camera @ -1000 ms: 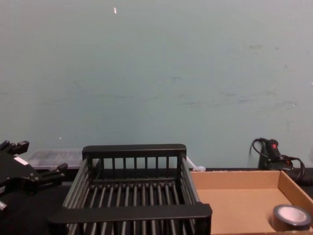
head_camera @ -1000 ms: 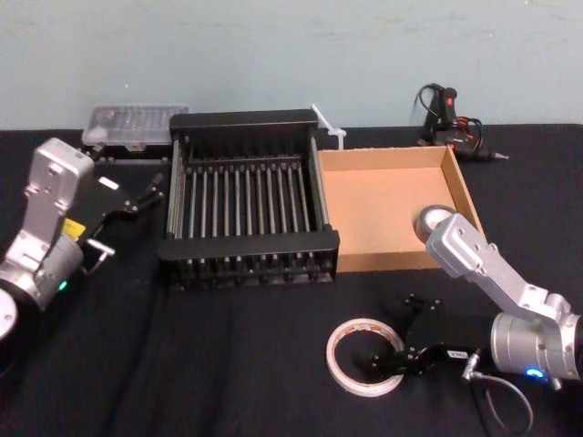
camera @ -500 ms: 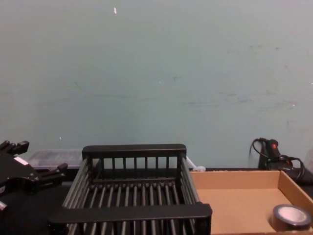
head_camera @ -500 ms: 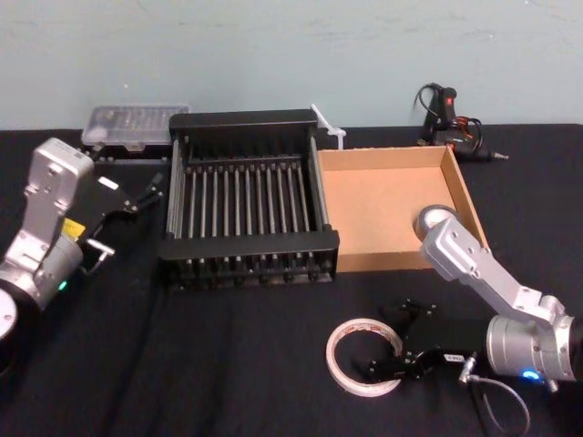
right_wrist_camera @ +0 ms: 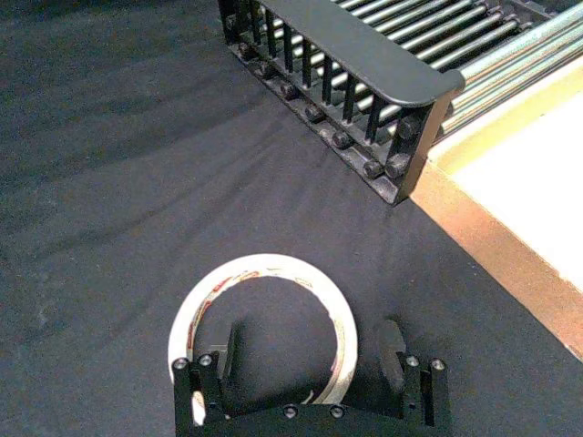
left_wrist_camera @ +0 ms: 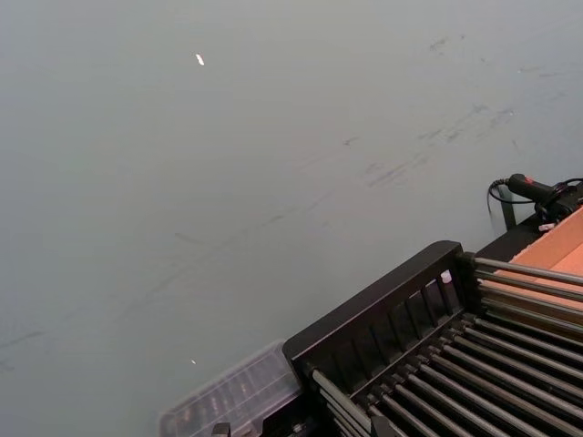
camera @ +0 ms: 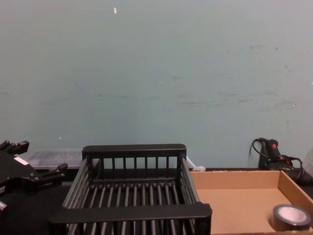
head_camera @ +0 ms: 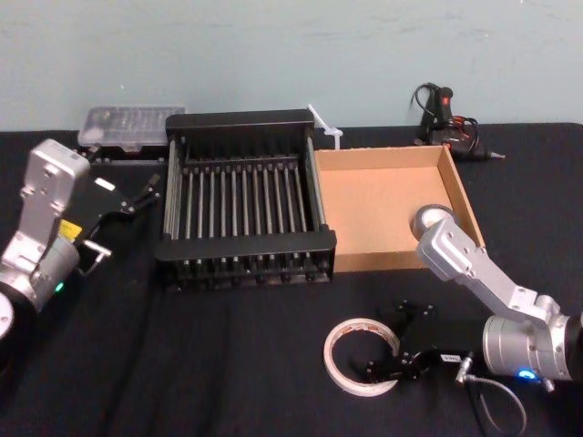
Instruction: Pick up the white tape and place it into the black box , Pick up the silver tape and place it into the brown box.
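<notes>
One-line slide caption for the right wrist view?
Open right gripper at the white tape, one finger inside its ring, one outside; black box beyond.

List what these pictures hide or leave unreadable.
Silver tape: head view, the right arm covers part of it.
White tape: right wrist view, the right gripper hides its near rim; red print too small to read.
Clear case: head view, contents too small to identify.
Left gripper, parked left of the black box: chest view, the edge crops its body.

silver tape (camera: 292,216) in brown box (head_camera: 383,154); black box (head_camera: 241,121) left
</notes>
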Controlling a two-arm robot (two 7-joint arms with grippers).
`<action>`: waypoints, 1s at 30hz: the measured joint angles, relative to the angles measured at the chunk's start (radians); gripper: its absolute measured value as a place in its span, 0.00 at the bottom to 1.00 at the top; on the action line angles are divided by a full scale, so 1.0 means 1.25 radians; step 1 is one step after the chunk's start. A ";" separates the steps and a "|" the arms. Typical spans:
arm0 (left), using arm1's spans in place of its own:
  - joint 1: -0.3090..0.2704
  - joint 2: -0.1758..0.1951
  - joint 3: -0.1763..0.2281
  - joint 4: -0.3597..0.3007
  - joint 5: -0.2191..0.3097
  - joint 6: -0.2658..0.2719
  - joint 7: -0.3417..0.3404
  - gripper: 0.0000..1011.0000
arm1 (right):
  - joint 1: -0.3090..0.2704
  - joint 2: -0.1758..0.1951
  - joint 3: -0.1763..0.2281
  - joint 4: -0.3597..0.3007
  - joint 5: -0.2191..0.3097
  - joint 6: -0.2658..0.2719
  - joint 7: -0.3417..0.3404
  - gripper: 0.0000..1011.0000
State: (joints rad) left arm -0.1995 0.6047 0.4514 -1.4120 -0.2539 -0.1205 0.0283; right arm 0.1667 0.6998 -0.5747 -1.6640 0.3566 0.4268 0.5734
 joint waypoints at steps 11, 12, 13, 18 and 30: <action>0.000 0.000 0.000 0.000 0.000 0.000 0.000 0.99 | 0.001 -0.002 -0.002 0.001 0.001 0.002 -0.002 0.99; 0.000 0.000 0.000 0.000 0.000 0.000 0.000 0.99 | 0.001 -0.002 -0.002 0.001 0.001 0.002 -0.002 0.99; 0.000 0.000 0.000 0.000 0.000 0.000 0.000 0.99 | 0.001 -0.001 -0.002 0.001 0.001 0.002 -0.002 0.99; 0.000 0.000 0.000 0.000 0.000 0.000 0.000 0.99 | 0.001 -0.001 -0.002 0.001 0.001 0.002 -0.002 0.99; 0.000 0.000 0.000 0.000 0.000 0.000 0.000 0.99 | 0.000 -0.001 -0.002 0.001 0.002 0.002 -0.002 0.94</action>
State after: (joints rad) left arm -0.1995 0.6047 0.4514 -1.4120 -0.2539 -0.1205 0.0283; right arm 0.1667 0.6988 -0.5769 -1.6626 0.3589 0.4292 0.5705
